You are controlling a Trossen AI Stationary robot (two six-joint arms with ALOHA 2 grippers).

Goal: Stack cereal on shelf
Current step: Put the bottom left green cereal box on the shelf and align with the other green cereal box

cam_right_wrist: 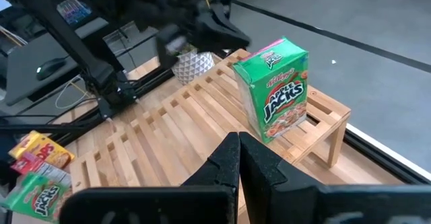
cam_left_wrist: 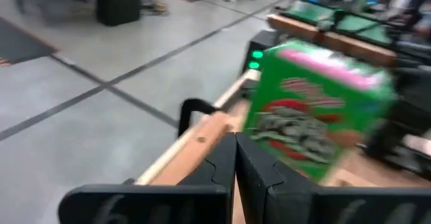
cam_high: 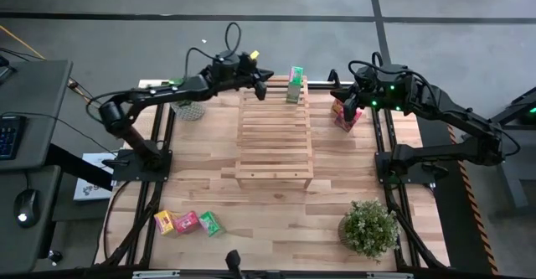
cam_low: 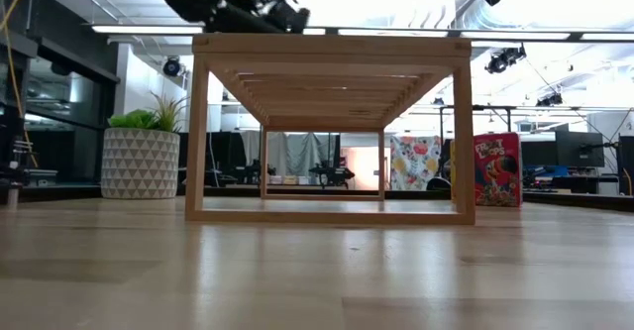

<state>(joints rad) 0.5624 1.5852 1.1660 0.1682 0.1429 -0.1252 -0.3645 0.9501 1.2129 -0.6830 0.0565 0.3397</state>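
Observation:
The shelf (cam_high: pixel 275 136), a slatted wooden rack, stands mid-table. A green cereal box (cam_high: pixel 295 85) stands upright on its base at the shelf's far right corner, also seen in the right wrist view (cam_right_wrist: pixel 275 89) and the left wrist view (cam_left_wrist: pixel 316 109). My left gripper (cam_high: pixel 266 80) hovers shut above the shelf's far edge, left of that box, touching nothing. My right gripper (cam_high: pixel 345 101) is shut and raised over a pink-red cereal box (cam_high: pixel 347 116) that stands on the table right of the shelf. Yellow (cam_high: pixel 164 222), pink-red (cam_high: pixel 186 223) and green (cam_high: pixel 211 224) boxes lie at the near left.
A leafy potted plant (cam_high: pixel 369 227) stands at the near right. A patterned white pot with a plant (cam_high: pixel 190 109) stands at the far left, close to my left arm. The tabletop in front of the shelf (cam_high: pixel 276 220) is bare wood.

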